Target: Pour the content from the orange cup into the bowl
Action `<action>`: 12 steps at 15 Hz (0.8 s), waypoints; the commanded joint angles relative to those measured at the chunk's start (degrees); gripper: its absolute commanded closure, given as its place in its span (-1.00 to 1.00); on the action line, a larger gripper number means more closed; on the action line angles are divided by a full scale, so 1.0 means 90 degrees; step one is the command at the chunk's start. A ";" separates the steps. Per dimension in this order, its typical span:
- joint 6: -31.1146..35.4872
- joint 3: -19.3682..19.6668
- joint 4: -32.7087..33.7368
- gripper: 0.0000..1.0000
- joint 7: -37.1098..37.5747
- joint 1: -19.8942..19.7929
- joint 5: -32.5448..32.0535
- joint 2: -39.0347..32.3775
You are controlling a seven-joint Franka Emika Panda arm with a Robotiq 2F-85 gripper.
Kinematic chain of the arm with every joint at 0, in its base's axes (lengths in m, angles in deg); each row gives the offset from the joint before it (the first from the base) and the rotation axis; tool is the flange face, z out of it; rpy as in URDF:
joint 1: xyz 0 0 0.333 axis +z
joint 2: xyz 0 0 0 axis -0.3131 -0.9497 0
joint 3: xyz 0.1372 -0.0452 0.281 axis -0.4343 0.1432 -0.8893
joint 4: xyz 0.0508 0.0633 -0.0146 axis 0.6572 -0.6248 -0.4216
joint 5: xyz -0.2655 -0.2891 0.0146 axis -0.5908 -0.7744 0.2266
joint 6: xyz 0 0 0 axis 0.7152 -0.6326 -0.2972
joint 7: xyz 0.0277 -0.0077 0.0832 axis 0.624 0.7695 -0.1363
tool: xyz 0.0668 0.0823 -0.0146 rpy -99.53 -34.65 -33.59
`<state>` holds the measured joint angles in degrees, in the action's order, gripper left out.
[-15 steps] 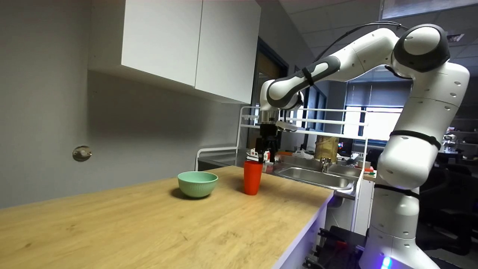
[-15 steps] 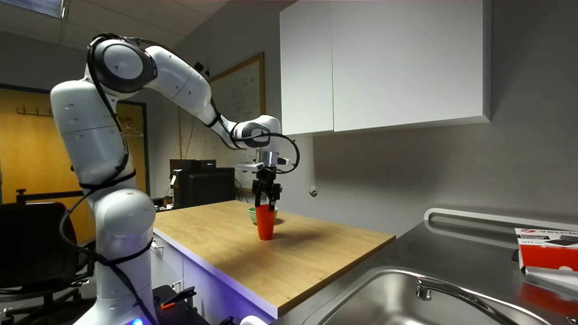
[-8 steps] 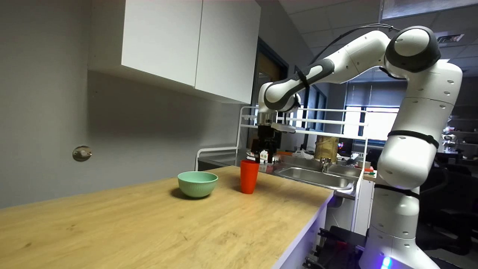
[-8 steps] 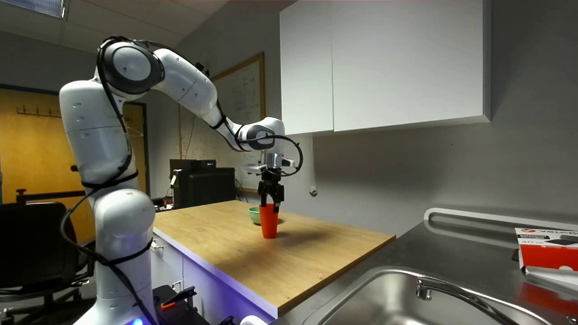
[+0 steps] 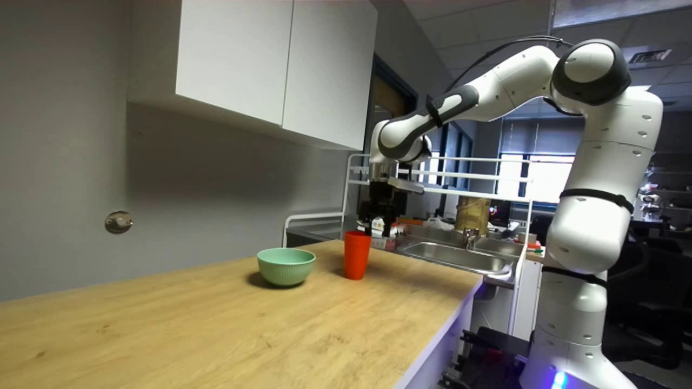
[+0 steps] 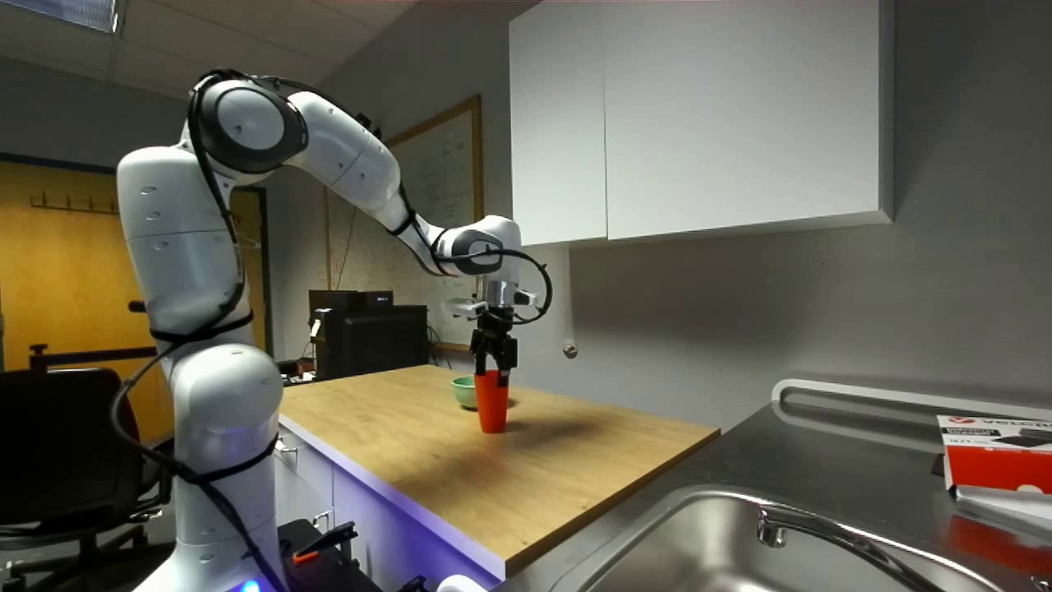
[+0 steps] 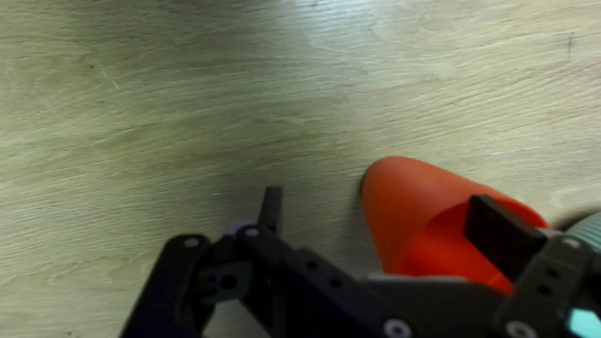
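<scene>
Broadly, the white Panda arm point(image 6: 185, 263) is bent like an inverted V: the upper links rise from the base point(image 6: 215, 526) and lean away from the wood-grained worktop point(image 5: 205, 324), the elbow point(image 6: 249, 119) forms the peak, and the forearm point(image 6: 353, 164) slopes down to the wrist point(image 6: 493, 234). Below it, the black Robotiq gripper point(image 5: 377, 232) points downward — its jaws spread apart. In the wrist view, one finger point(image 7: 504, 234) crosses the mouth of the orange-red tumbler point(image 5: 357, 256), while the opposite finger point(image 7: 271, 206) hangs to the side over wood; whether the first tip dips inside or touches the rim cannot be told. The tumbler stands upright on the worktop, between the stainless-steel sink point(image 6: 682, 551) and the ribbed mint-green bowl point(image 5: 286, 273). In an exterior view, a strip of wood separates tumbler and bowl; in the wrist view, the bowl appears only in part — cut off at the frame's edge. A white wall cabinet point(image 5: 232, 59) is fixed above, on the grey wall point(image 5: 65, 146).
</scene>
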<state>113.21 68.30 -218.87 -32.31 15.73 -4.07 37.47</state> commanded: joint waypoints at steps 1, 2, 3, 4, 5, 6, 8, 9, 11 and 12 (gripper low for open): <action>-0.0218 0.0016 0.0179 -1.00 -0.0260 0.0127 0.0317 0.0161; -0.0213 0.0009 0.0204 -1.00 -0.0272 0.0147 0.0327 0.0196; -0.0189 0.0005 0.0224 -1.00 -0.0246 0.0157 0.0306 0.0214; -0.0175 0.0004 0.0236 -1.00 -0.0231 0.0167 0.0294 0.0235; -0.0127 0.0000 0.0266 -1.00 -0.0164 0.0162 0.0241 0.0219; -0.0098 -0.0006 0.0294 -1.00 -0.0091 0.0147 0.0177 0.0187; -0.0053 0.0008 0.0356 -1.00 -0.0078 0.0131 0.0173 0.0096; -0.0035 0.0016 0.0396 -1.00 -0.0081 0.0124 0.0174 0.0027; -0.0013 0.0012 0.0471 -1.00 -0.0033 0.0100 0.0111 -0.0105; -0.0011 0.0017 0.0514 -1.00 -0.0019 0.0088 0.0080 -0.0184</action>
<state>113.36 68.32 -216.59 -33.15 16.88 -2.58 38.18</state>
